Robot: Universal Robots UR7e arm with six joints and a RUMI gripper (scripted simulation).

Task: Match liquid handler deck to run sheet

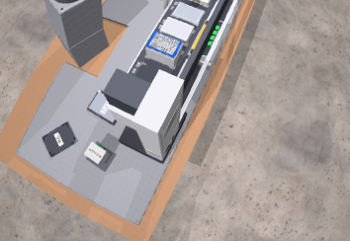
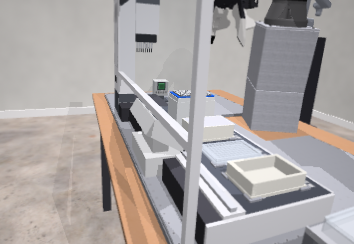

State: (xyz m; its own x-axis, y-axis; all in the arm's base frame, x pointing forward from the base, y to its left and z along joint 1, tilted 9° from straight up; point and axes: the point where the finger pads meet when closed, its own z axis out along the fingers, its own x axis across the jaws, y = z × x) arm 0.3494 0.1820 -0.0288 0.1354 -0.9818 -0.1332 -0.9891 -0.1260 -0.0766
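pincer [image 2: 228, 22]: spread wide, nothing held, high above deck's near edge
room: free air beneath pincer; white frame post [image 2: 199, 110] close by
reservoir [image 2: 266, 174]: open, cream, end deck slot
tip rack [image 1: 164, 46]: blue-rimmed, uncovered
counter [image 1: 74, 193]: orange edge

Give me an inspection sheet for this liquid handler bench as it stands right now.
Surface: grey mat on an orange table.
Job's things: on the deck, an open white reservoir, a clear well plate, a white covered block and a blue-rimmed tip rack, in a row.
Clutter: a dark labelled square and a small white labelled post on the mat.
Tool: the tool hangs open above the deck, holding nothing.
Cables: nothing seen.
Surroundings: grey pedestal under the arm, speckled floor, plain wall.
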